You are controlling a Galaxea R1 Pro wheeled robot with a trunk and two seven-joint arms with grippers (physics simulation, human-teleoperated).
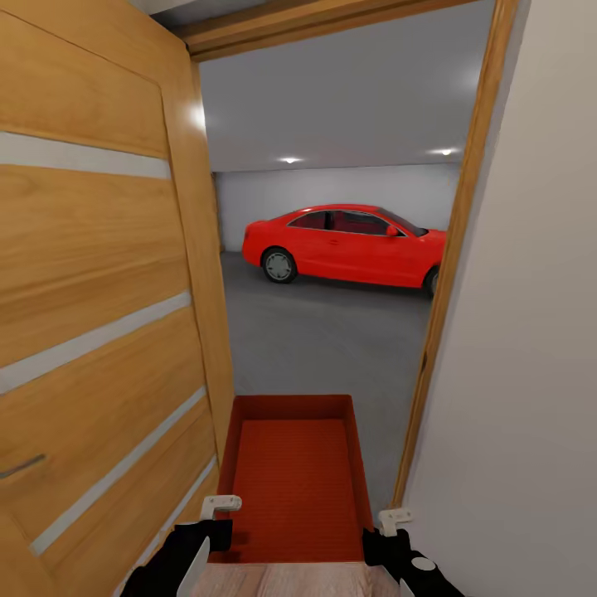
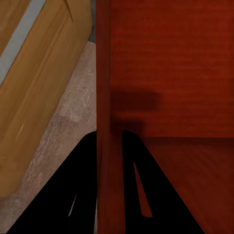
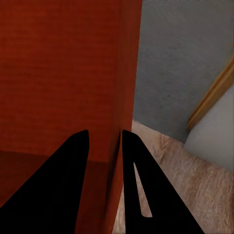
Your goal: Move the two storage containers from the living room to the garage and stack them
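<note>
One rust-red open-top storage container is held low in front of me, in the doorway to the garage. My left gripper is shut on its left wall, and the left wrist view has the fingers straddling that wall. On the opposite side, my right gripper is shut on the right wall, which is pinched between the black fingers in the right wrist view. The box is empty inside. Beyond it lies the garage's dark grey floor.
An open honey-coloured wooden door stands close on the left. The wooden door frame and a white wall are close on the right. A red car is parked at the garage's far side. Light wood planks lie underfoot.
</note>
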